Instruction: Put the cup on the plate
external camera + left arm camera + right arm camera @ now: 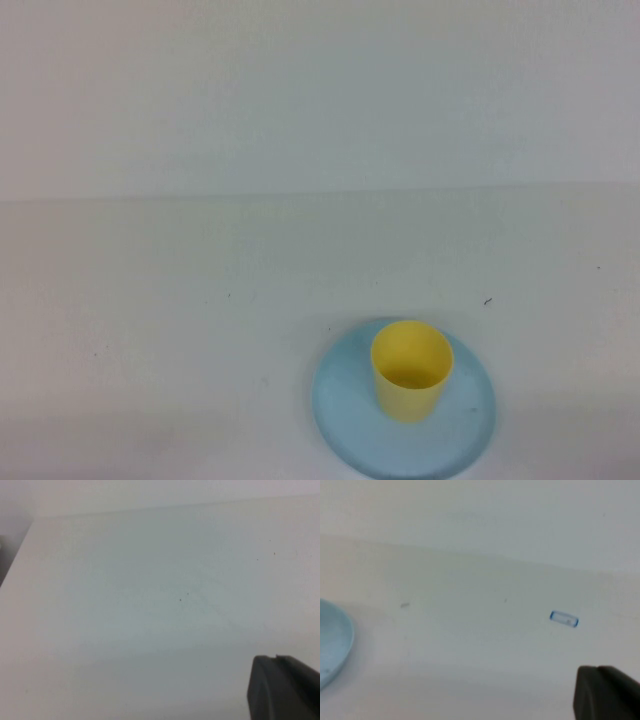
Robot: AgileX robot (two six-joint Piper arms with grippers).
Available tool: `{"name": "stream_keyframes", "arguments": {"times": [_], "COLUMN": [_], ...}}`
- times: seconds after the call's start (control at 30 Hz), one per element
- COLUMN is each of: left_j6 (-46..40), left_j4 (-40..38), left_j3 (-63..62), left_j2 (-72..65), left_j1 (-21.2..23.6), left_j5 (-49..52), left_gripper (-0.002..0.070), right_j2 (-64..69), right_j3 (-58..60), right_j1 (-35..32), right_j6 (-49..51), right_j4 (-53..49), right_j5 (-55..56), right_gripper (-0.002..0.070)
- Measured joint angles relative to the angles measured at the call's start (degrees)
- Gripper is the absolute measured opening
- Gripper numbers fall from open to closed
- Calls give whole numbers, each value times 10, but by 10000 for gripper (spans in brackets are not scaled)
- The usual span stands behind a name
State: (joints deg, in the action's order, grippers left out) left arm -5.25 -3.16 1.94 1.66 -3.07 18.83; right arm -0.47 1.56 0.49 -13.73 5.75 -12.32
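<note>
1. The small plain yellow plastic cup (411, 369) is standing upright on the round light blue plastic plate (345, 420), mouth up, a little toward the plate's far side. The plate is sitting near the worktop's (200, 330) near edge, toward my right-hand side. I am judging the task as already done.

2. My left pincer (285, 687) is showing only as a dark tip in its own wrist view, hanging over bare white worktop with nothing near it. Its fingers are pressed together and pinching nothing.

3. My right pincer (606, 692) is likewise showing as a dark tip in its wrist view, well apart from the plate, whose rim (340, 645) is peeking in at that picture's edge. It too is pressed together and empty. Neither pincer is appearing in the high view.

4. Handling, as I am judging it: the cup is looking light, thin-walled and stiff, smooth and probably a bit slippery. It is handleless and tapering slightly to the base, so I would be taking it across the upper wall, just below the rim. It is unlikely to break, but it could tip easily.

5. The plate is looking shallow, with a low raised rim and a smooth matt face. The worktop is plain white with a few tiny dark specks.
</note>
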Motion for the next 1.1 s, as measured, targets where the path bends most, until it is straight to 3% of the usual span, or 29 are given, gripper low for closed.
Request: {"name": "stream_keyframes", "arguments": {"times": [0.2, 1.1], "left_j6": [0, 0], "left_j4": [0, 0], "left_j3": [0, 0], "left_j2": [0, 0], "left_j1": [0, 0], "left_j5": [0, 0], "left_gripper": [1, 1], "right_j2": [-1, -1], "right_j3": [0, 0], "right_j1": [0, 0], "right_j6": [0, 32], "right_j4": [1, -23], "right_j5": [-81, -82], "right_gripper": [0, 0]}}
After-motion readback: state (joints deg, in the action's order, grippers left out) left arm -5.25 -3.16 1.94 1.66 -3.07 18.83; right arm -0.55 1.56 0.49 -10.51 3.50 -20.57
